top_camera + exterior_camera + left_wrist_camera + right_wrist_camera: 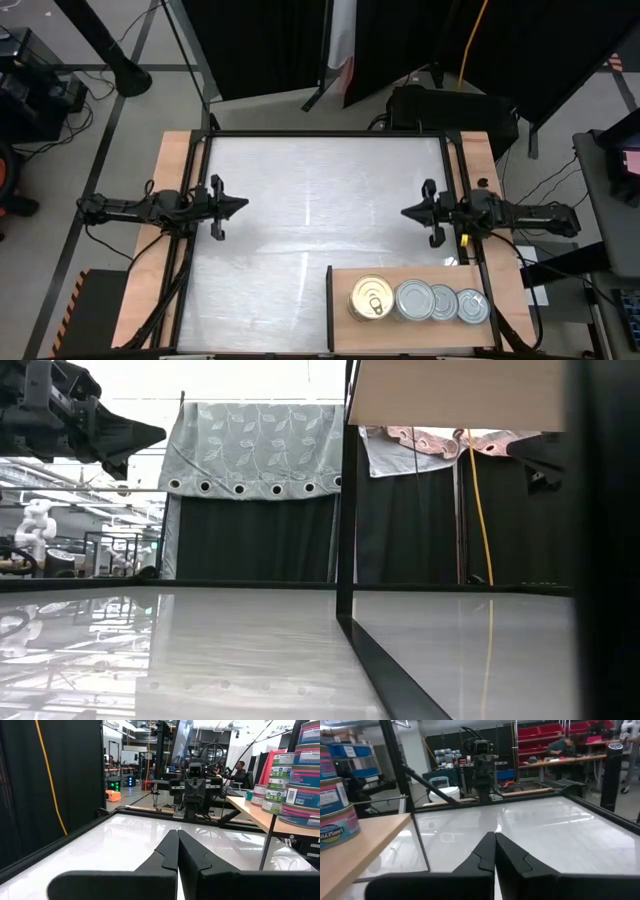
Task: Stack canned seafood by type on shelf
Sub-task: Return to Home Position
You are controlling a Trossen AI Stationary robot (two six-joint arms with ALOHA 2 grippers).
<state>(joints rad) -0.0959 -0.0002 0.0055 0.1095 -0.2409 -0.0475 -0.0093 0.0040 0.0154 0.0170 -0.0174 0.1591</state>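
The canned seafood stands in stacks on the shelf (420, 278), a light-brown board raised on thin black legs at the table's near right. From above I see one gold pull-ring top (374, 298) and three silver tops (414, 300) in a row. The stacks' labelled sides (300, 775) show in the left wrist view, and some cans (335, 815) in the right wrist view. My left gripper (240, 207) hovers shut at the table's left edge, pointing level toward the right. My right gripper (408, 213) hovers shut at the right edge, facing it. Neither holds anything.
The white glossy tabletop (320, 200) lies bare between the two grippers. A black frame rail (325, 135) borders it, with wooden side strips (170, 170) outside. The shelf's black leg (347, 490) stands on the table. Beyond the table are curtains, workbenches and a seated person (241, 770).
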